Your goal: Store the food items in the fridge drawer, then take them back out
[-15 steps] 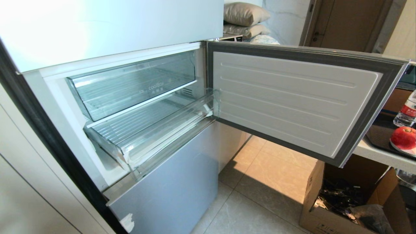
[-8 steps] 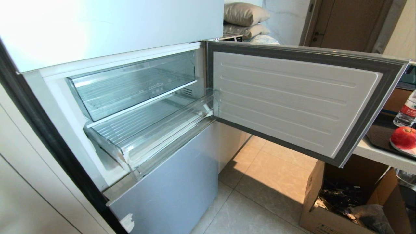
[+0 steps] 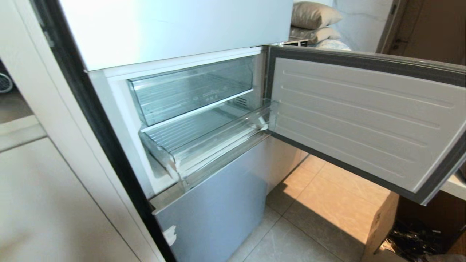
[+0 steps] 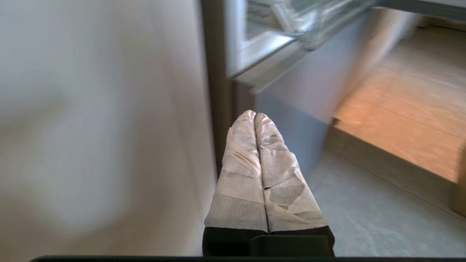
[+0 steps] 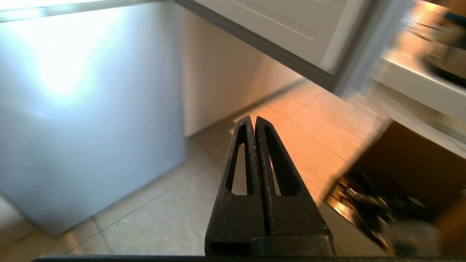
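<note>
Head view: the fridge drawer (image 3: 204,142) is sitting pulled out below the coolBox drawer (image 3: 193,91), nothing lying on its ribbed floor; the fridge door (image 3: 364,120) is hanging open to the right. No food items are showing in any view. Left wrist view: the left gripper (image 4: 254,115) is hanging low near the fridge's left edge, taped fingers pressed together, holding nothing. Right wrist view: the right gripper (image 5: 253,120) is pointing at the floor tiles (image 5: 309,127), jaws closed and empty. Judgement: locate the food first, keep the base clear of the door, and open a gripper before reaching.
</note>
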### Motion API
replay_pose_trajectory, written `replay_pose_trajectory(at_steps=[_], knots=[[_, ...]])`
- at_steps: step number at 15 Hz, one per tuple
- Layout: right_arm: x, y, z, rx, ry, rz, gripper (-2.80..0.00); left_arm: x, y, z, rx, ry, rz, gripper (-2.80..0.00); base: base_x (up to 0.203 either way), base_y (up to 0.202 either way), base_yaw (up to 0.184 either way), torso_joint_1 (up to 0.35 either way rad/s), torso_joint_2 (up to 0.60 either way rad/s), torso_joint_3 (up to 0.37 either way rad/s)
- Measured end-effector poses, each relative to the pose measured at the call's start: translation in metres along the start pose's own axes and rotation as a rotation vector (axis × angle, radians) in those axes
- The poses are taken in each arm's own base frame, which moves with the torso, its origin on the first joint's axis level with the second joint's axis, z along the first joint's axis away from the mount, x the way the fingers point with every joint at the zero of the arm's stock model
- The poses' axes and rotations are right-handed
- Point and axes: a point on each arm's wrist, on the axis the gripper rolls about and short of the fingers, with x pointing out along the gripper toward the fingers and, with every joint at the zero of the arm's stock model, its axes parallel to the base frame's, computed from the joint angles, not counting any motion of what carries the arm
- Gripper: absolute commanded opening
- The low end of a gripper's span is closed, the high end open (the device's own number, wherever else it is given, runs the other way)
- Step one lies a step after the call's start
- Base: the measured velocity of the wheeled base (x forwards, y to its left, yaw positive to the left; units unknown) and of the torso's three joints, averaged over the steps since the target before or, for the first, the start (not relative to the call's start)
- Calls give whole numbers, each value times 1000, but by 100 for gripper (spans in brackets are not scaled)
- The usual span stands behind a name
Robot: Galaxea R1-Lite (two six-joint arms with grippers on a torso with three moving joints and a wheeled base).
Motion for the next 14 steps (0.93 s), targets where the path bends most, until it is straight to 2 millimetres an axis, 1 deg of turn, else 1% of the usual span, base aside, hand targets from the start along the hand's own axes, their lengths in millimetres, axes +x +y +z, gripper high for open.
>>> replay_pose_trajectory(at_steps=[3, 6, 8, 9, 11, 14], knots=[[0, 0, 0, 15, -1, 3, -280, 0, 0, 0, 0, 0, 0, -280, 1, -6, 118, 3, 4, -2], [1, 0, 1, -16, -5, 18, -280, 0, 0, 0, 0, 0, -1, -280, 0, 0, 0, 0, 0, 0], [6, 0, 14, -25, -22, 54, -280, 0, 0, 0, 0, 0, 0, -280, 0, 0, 0, 0, 0, 0], [13, -1, 23, -23, -14, 92, -280, 0, 0, 0, 0, 0, -1, -280, 0, 0, 0, 0, 0, 0], [34, -2, 48, 2, 17, 176, -280, 0, 0, 0, 0, 0, 0, -280, 0, 0, 0, 0, 0, 0], [90, -3, 89, 109, 99, 317, -280, 0, 0, 0, 0, 0, -1, -280, 0, 0, 0, 0, 0, 0]])
